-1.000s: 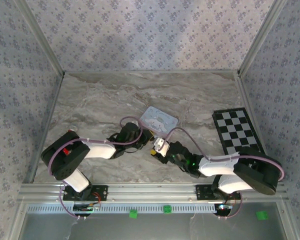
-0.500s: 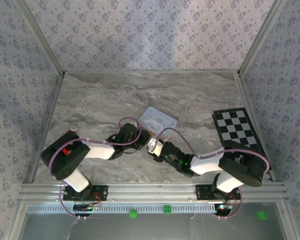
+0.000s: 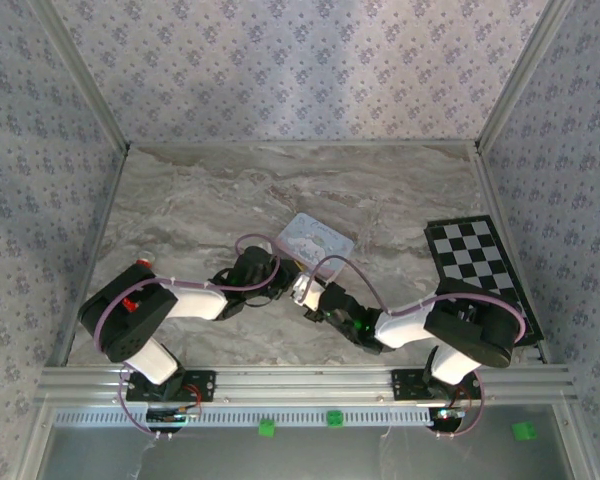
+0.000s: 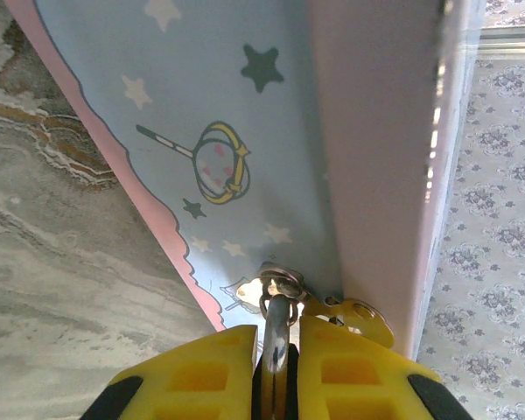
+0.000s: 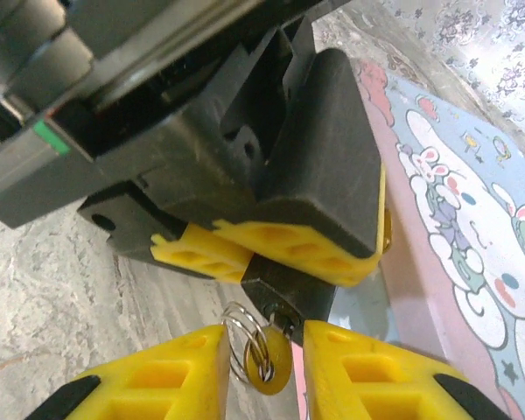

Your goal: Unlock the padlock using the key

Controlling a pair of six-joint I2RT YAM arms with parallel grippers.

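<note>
A: Left gripper (image 4: 277, 350) status?
B: Clamped tight on the padlock (image 5: 284, 293), yellow pads on either side of the black body. Its metal shackle meets the tin (image 3: 316, 240) side, just beside a gold hasp (image 4: 357, 317).
A: Where on the table (image 3: 180, 210)?
B: Middle, toward the near side. The lock sits at the tin's near edge, between both grippers.
A: Right gripper (image 5: 264, 354)?
B: Jaws partly apart, straddling the key (image 5: 271, 369) and its wire ring (image 5: 239, 337). The key sticks out of the lock body. There is a gap beside the key, nothing pinched. Can't tell if a pad touches the ring.
</note>
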